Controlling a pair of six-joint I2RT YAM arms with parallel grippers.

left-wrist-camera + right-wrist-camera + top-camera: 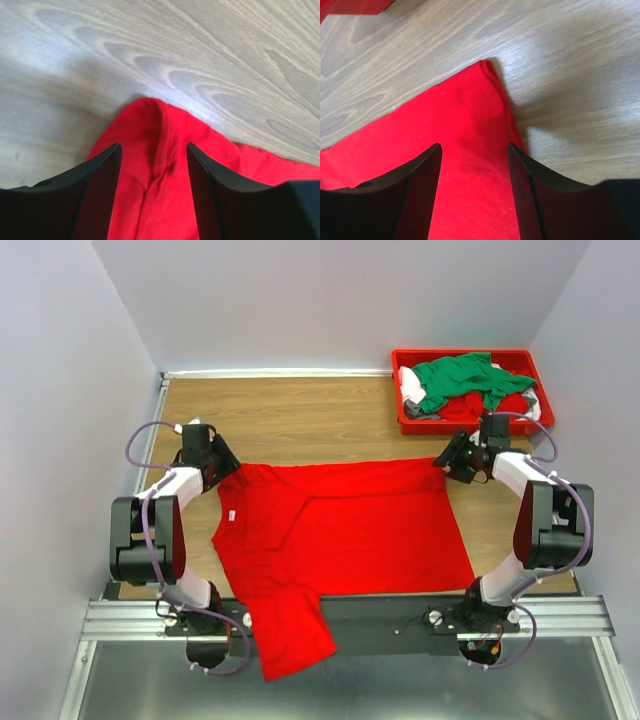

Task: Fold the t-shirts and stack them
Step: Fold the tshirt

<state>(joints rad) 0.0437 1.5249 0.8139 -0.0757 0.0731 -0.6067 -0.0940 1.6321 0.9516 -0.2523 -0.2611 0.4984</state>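
Left tool (pixel 154 146) is released, we find: its two dark jaws stand apart over a rounded corner of the red t-shirt (pixel 165 200), and the cloth lies loose between them with nothing pinched. Right tool (pixel 474 146) is released too, jaws apart above the shirt's other far corner, which lies flat on the wood.

From above we see that shirt (pixel 340 530) spread across the middle of the frame. Its far edge runs from the left tool (pixel 218 466) at centre left to the right tool (pixel 452 462) at centre right. Its lower left part reaches past the near edge of the counter (pixel 300 410) and over the black base plate (pixel 380 615).

In the upper right a red bin (pixel 470 427) holds a green t-shirt (pixel 460 378), tangled with white cloth (pixel 410 385) and more red cloth (pixel 472 408)
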